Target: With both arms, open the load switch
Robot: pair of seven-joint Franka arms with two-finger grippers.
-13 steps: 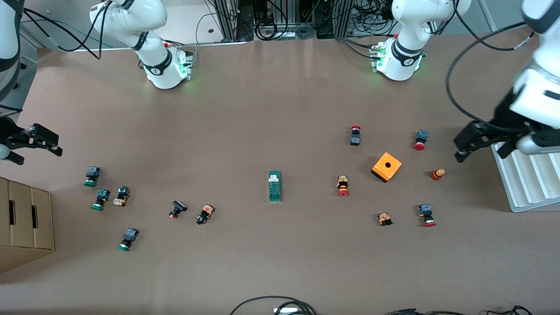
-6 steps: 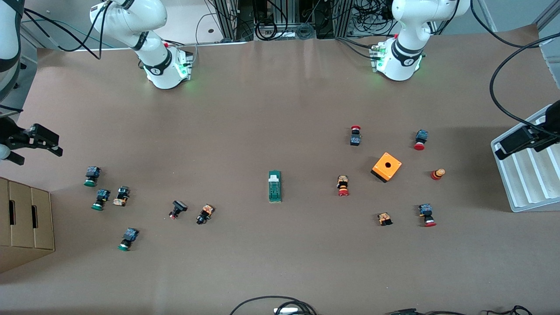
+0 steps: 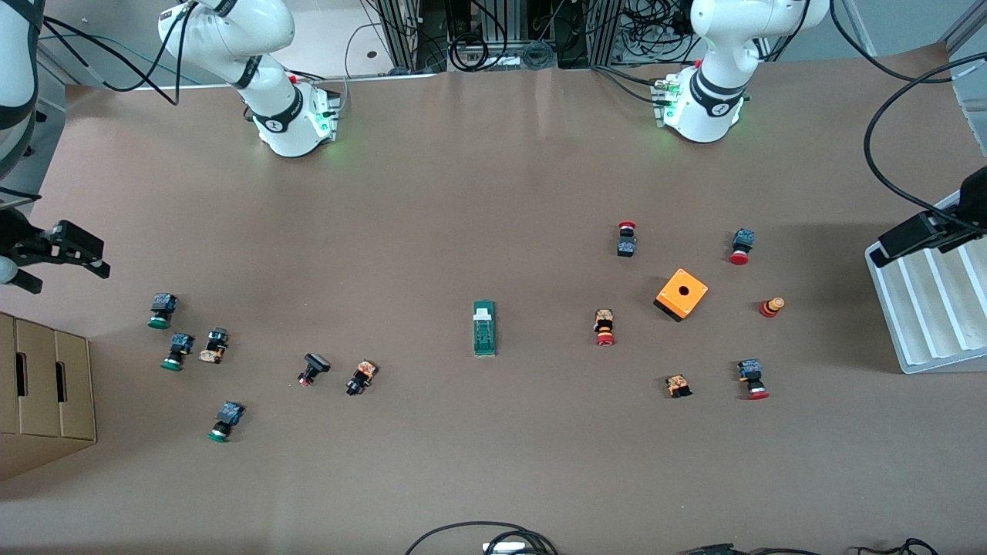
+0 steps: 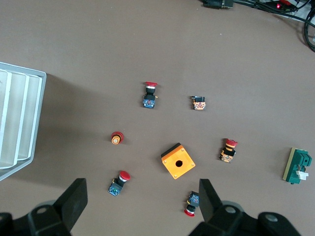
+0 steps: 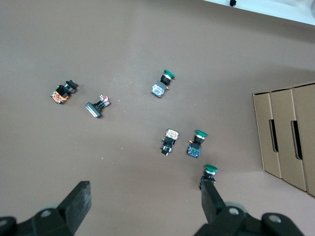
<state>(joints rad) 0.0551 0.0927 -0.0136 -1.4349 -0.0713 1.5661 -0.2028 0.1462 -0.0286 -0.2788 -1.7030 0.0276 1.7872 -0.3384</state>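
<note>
One green switch (image 3: 484, 328) is lying mid-desk (image 3: 493, 193), apart from everything. At its 3 o'clock the left gripper (image 4: 140, 209) is hanging over the white tray (image 3: 925, 308), jaws wide. At 9 o'clock, the right gripper (image 5: 145, 209) is waiting, jaws wide, above green buttons (image 5: 199, 142).

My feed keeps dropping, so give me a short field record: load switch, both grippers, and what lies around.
load switch: green, flat on the table, mid-table, nothing touching it; open or closed cannot be told
left gripper: open, over the white tray at the left arm's end
right gripper: open, above the table edge at the right arm's end, near the cardboard box
orange box: among red buttons, toward the left arm's end
</note>
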